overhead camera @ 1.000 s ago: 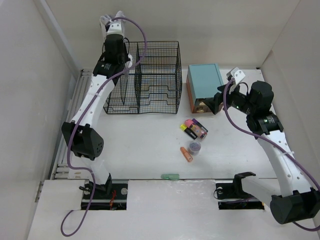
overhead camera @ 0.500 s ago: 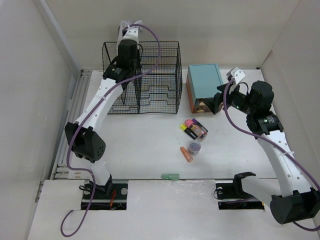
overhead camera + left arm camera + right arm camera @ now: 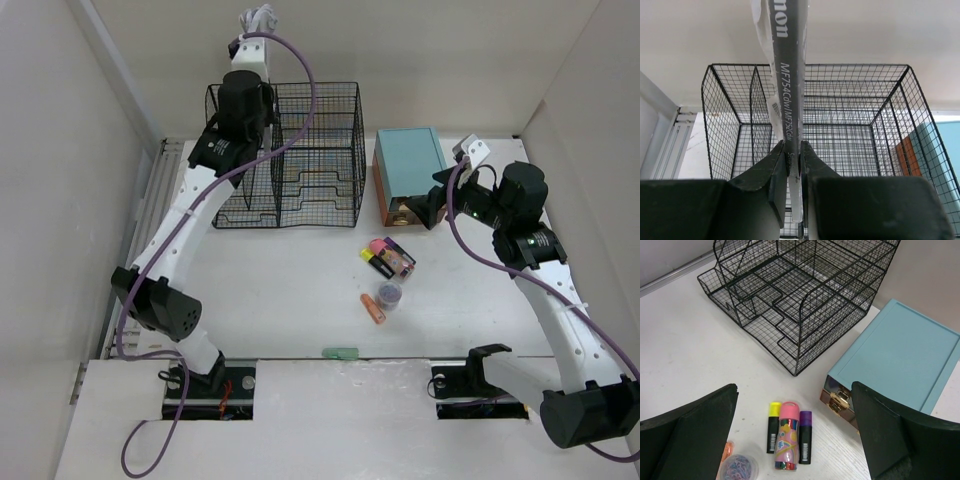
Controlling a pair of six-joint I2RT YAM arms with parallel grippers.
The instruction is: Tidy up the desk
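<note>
The desk (image 3: 290, 280) is a white tabletop between white walls. My left gripper (image 3: 254, 38) (image 3: 793, 149) is raised over the back left of the black wire rack (image 3: 300, 160) (image 3: 855, 125). It is shut on a thin grey-and-white printed booklet in a clear sleeve (image 3: 789, 60) (image 3: 258, 15), which stands on edge and shows white past the fingers. My right gripper (image 3: 428, 205) (image 3: 794, 390) hangs open above the desk in front of the teal box (image 3: 408, 160) (image 3: 905, 355), with nothing between its fingers.
A yellow highlighter (image 3: 773, 432), a pink tube of pens (image 3: 787, 437) and a purple highlighter (image 3: 805, 437) lie side by side below the right gripper. A small jar of coloured clips (image 3: 388, 293) and an orange piece (image 3: 372, 309) sit nearby. A green piece (image 3: 340, 352) lies at the near edge.
The left arm has swung right from the rack's left side and then reached farther back over it, carrying the booklet. The right arm has not moved.
</note>
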